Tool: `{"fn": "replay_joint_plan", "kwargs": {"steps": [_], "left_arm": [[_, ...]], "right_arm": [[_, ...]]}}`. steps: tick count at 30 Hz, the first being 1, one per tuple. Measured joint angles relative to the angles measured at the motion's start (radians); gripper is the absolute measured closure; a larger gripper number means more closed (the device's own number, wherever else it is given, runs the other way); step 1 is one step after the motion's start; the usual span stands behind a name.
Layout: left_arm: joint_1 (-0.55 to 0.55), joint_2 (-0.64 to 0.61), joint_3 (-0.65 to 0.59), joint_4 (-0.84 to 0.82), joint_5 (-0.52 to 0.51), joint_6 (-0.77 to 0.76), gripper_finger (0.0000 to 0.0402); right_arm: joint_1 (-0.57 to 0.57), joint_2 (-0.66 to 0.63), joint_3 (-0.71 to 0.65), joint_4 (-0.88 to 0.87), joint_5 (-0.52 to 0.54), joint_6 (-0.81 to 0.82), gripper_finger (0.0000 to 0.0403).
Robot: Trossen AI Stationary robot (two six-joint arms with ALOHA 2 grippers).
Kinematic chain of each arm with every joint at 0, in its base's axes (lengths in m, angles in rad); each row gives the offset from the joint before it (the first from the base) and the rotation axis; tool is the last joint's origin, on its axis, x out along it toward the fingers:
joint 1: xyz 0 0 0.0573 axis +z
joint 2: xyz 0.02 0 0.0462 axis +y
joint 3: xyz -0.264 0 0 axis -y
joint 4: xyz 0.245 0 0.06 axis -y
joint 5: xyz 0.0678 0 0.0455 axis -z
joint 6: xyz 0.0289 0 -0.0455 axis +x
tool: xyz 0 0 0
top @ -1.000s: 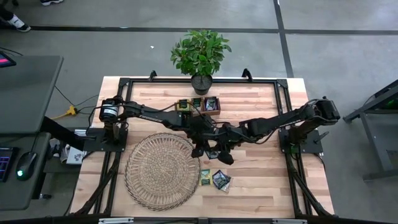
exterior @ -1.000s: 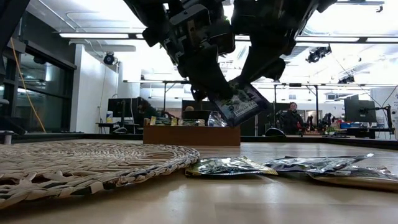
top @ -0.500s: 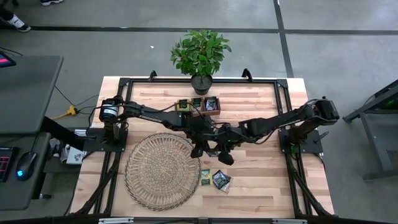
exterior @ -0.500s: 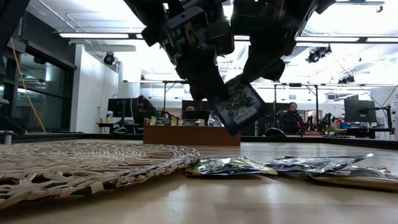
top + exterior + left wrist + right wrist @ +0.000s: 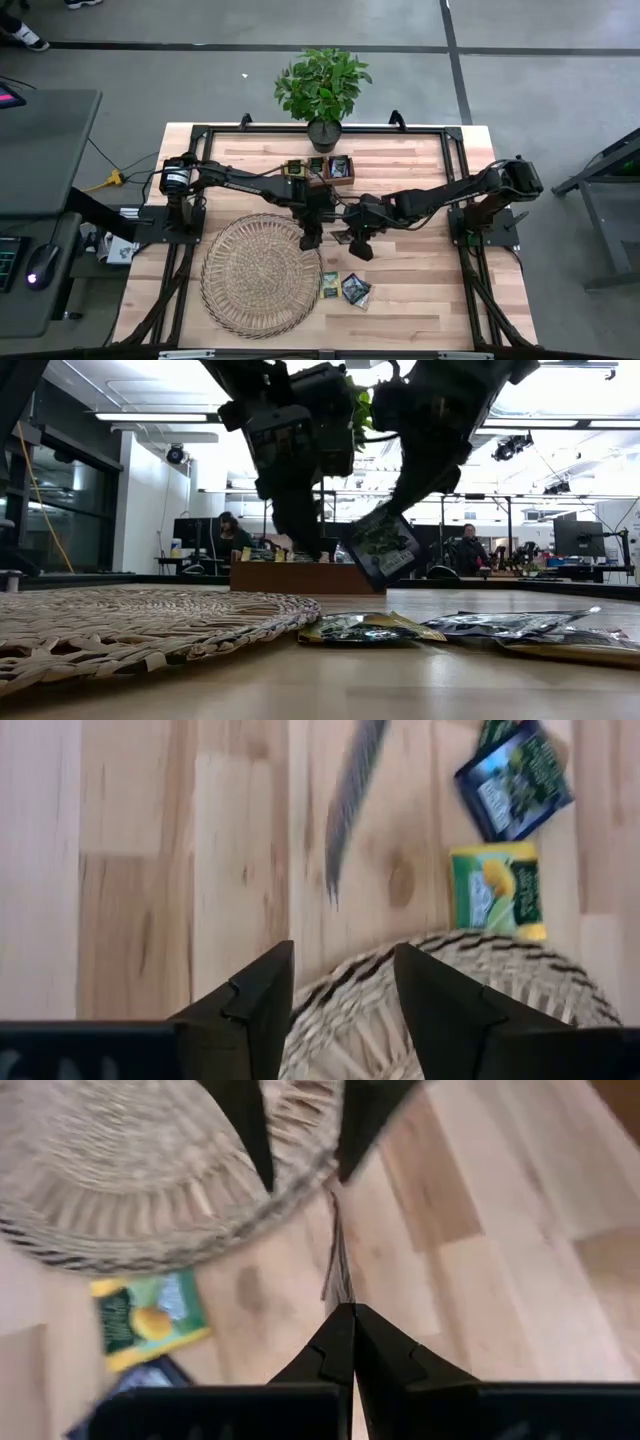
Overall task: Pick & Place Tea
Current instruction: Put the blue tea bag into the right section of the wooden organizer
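A dark tea sachet (image 5: 385, 550) hangs above the table, with my right gripper (image 5: 345, 1325) shut on it; the right wrist view shows it edge-on. My left gripper (image 5: 343, 985) stands open just left of it, over the round wicker mat's (image 5: 258, 272) right rim, touching nothing. A yellow-green sachet (image 5: 329, 285) and a dark one (image 5: 356, 290) lie flat on the wood right of the mat; the left wrist view shows them too, the yellow-green sachet (image 5: 495, 890) and the dark sachet (image 5: 515, 785). My right gripper pinches the dark sachet's upper edge (image 5: 337, 1292) between its two fingers, coming from above and pointing down. The sachet hangs below the fingers, tilted, its lower corner (image 5: 378, 582) clear of the table.
A small brown wooden tray (image 5: 322, 168) holding sachets stands at the far middle, and a potted plant (image 5: 322, 90) behind it. In the low view, more sachets (image 5: 510, 622) lie on the table to the right. People sit in the room beyond the table.
My left gripper has let go of the dark sachet and drawn off toward the table's left, over the mat's rim. The sachet stays lifted, now hanging from my right gripper alone, and has sunk a little lower.
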Motion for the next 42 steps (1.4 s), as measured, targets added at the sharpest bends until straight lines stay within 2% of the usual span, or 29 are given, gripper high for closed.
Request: {"fn": "replay_joint_plan", "kwargs": {"steps": [5, 11, 17, 21, 25, 29, 33, 37, 42], "left_arm": [[0.018, -0.016, -0.051, 0.013, 0.024, -0.021, 0.0227], [0.033, -0.125, -0.211, 0.171, 0.055, -0.100, 0.0227], [0.031, -0.301, -0.450, 0.547, 0.084, -0.272, 0.0227], [0.031, -0.379, -0.605, 0.845, 0.085, -0.442, 0.0227], [0.031, -0.400, -0.721, 1.180, 0.097, -0.606, 0.0227], [0.031, -0.400, -0.783, 1.415, 0.093, -0.728, 0.0227], [0.022, -0.399, -0.800, 1.463, 0.051, -0.768, 0.0227], [0.007, -0.399, -0.800, 1.466, 0.014, -0.780, 0.0227], [-0.019, -0.399, -0.800, 1.461, -0.040, -0.790, 0.0227]], "right_arm": [[-0.030, -0.016, -0.028, -0.075, 0.043, 0.023, 0.0403], [-0.087, -0.180, -0.208, 0.060, 0.071, 0.051, 0.0403], [-0.184, -0.383, -0.448, 0.446, 0.094, 0.026, 0.0403], [-0.286, -0.417, -0.531, 0.592, 0.070, -0.021, 0.0403], [-0.402, -0.395, -0.532, 0.652, -0.023, -0.113, 0.0403], [-0.524, -0.350, -0.492, 0.686, -0.143, -0.205, 0.0403], [-0.623, -0.264, -0.444, 0.701, -0.279, -0.261, 0.0403], [-0.665, -0.149, -0.358, 0.715, -0.378, -0.318, 0.0403], [-0.675, -0.017, -0.255, 0.686, -0.426, -0.364, 0.0403]]}}
